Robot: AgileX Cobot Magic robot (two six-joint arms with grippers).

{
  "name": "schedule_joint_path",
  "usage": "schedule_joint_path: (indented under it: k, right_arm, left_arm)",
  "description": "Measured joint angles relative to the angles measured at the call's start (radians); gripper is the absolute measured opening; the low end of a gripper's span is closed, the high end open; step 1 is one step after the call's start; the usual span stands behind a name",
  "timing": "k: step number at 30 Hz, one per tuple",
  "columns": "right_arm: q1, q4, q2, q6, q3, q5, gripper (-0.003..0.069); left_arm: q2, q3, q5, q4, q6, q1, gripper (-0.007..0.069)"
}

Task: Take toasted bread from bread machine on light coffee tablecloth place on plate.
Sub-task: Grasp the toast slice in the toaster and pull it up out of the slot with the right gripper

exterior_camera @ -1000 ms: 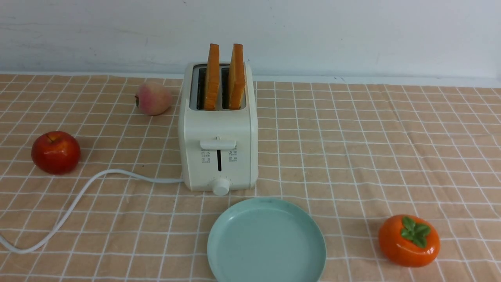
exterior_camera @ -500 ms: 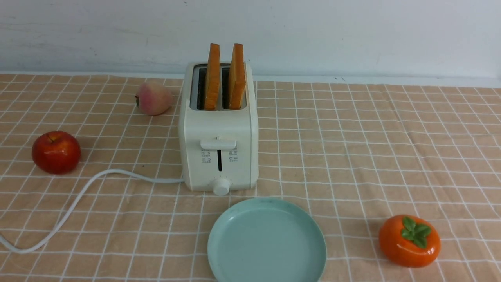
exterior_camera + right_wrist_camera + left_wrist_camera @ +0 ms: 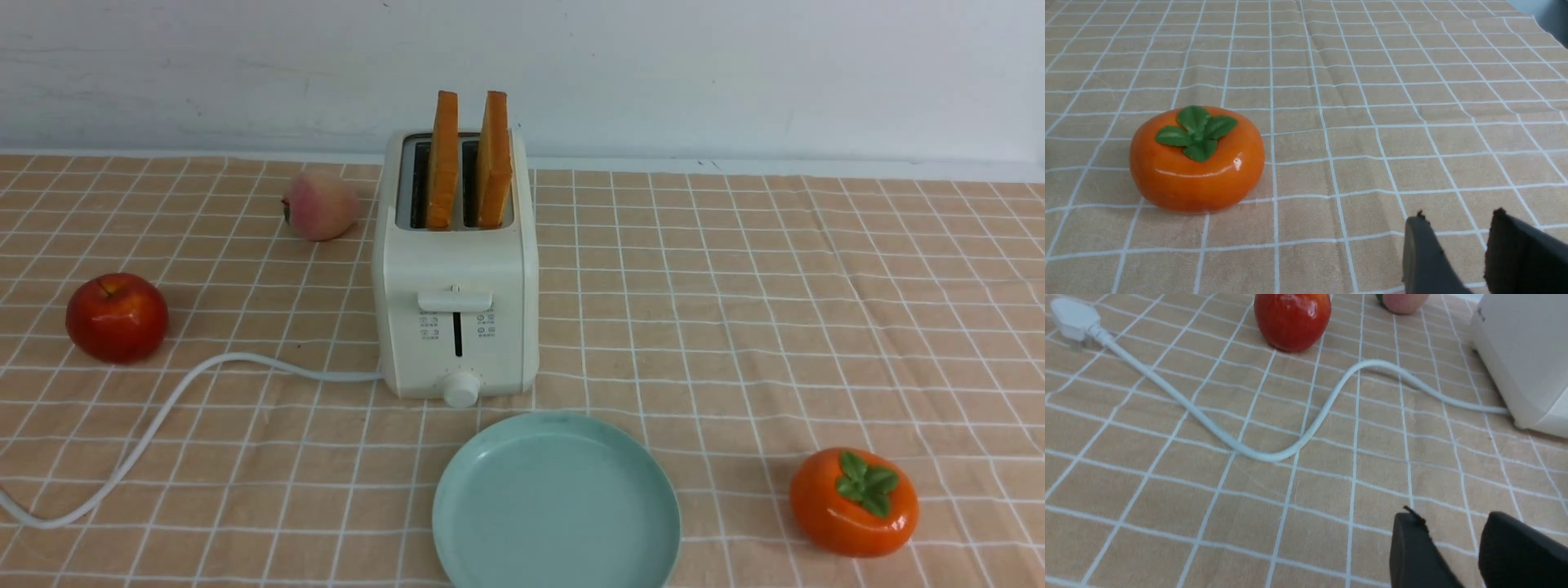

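Parted partway, the left claw (image 3: 1450, 516) and the right claw (image 3: 1459, 216) each show bare cloth between dark fingertips, gripping nothing. Behind everything rises a whitish wall (image 3: 653, 82), faintly scuffed. Light coffee tablecloth (image 3: 735, 310), gridded with thin white lines and slightly wrinkled, spreads before it. On the cloth stands the boxy, cream-white bread machine (image 3: 457, 261), its front printed with small dark symbols and lettering too tiny to read. Just beside its front lies the round, pale mint plate (image 3: 555, 498), smooth and shallow-rimmed. Two slices of toasted bread (image 3: 443, 163) stand upright in the machine's two slots, orange-brown crusts poking out. A glossy orange persimmon (image 3: 854, 502) with green leaves sits to the plate's right. Left of the machine are a shiny red apple (image 3: 117, 318) and, farther back, a matte pinkish peach (image 3: 322, 205). A white cord (image 3: 184, 388) curves from the machine to a plug (image 3: 1075, 318).
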State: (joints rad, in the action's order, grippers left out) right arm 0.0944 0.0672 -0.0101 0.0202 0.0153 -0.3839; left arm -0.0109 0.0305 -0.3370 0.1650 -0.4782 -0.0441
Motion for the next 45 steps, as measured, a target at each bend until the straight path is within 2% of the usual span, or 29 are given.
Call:
schedule_joint_path:
  k: [5, 11, 14, 20, 22, 25, 26, 27, 29, 31, 35, 39, 43, 45]
  right_arm:
    - [0.0, 0.012, 0.0, 0.0, 0.003, 0.028, 0.024]
    - [0.0, 0.015, 0.0, 0.0, 0.009, 0.199, 0.024]
    - [0.0, 0.015, 0.0, 0.0, 0.009, 0.297, 0.024]
    - [0.0, 0.015, 0.0, 0.0, 0.009, 0.361, 0.024]
    - [0.0, 0.014, 0.0, 0.004, 0.009, 0.384, 0.024]
    - [0.0, -0.013, 0.0, 0.065, 0.009, 0.419, 0.024]
    - [0.0, -0.047, 0.0, 0.143, 0.009, 0.483, 0.024]
    - [0.0, -0.067, 0.0, 0.173, 0.009, 0.508, 0.024]
    - [0.0, -0.085, 0.0, 0.252, 0.009, 0.571, 0.024]
    - [0.0, -0.117, 0.0, 0.389, 0.009, 0.678, 0.024]
    - [0.0, -0.113, 0.047, 0.528, -0.038, 0.72, 0.024]
    - [0.0, -0.043, 0.206, 0.616, -0.203, 0.727, 0.024]
    - [0.0, 0.117, 0.385, 0.702, -0.415, 0.728, 0.024]
    - [0.0, 0.344, 0.516, 0.822, -0.591, 0.695, 0.024]
  left_arm:
    - [0.0, 0.0, 0.126, 0.059, 0.0, 0.0, 0.0238]
    - [0.0, 0.0, 0.275, 0.09, 0.0, 0.0, 0.0238]
    - [0.0, 0.0, 0.293, 0.09, 0.0, 0.0, 0.0238]
    - [0.0, 0.001, 0.302, 0.091, 0.0, 0.0, 0.0238]
    - [0.0, 0.001, 0.364, 0.08, -0.021, 0.0, 0.0238]
    - [0.0, 0.001, 0.479, 0.03, -0.118, 0.0, 0.0238]
    - [0.0, 0.001, 0.586, -0.017, -0.218, 0.0, 0.0238]
    - [0.0, 0.001, 0.628, -0.033, -0.265, 0.0, 0.0238]
    - [0.0, 0.001, 0.683, -0.05, -0.302, 0.0, 0.0238]
    - [0.0, -0.01, 0.752, -0.062, -0.372, 0.0, 0.0238]
    - [0.062, -0.138, 0.741, -0.033, -0.406, 0.0, 0.0238]
    - [0.227, -0.368, 0.647, 0.081, -0.408, 0.0, 0.0238]
    - [0.356, -0.537, 0.497, 0.139, -0.429, 0.0, 0.0238]
    - [0.452, -0.642, 0.287, 0.147, -0.442, 0.0, 0.0238]
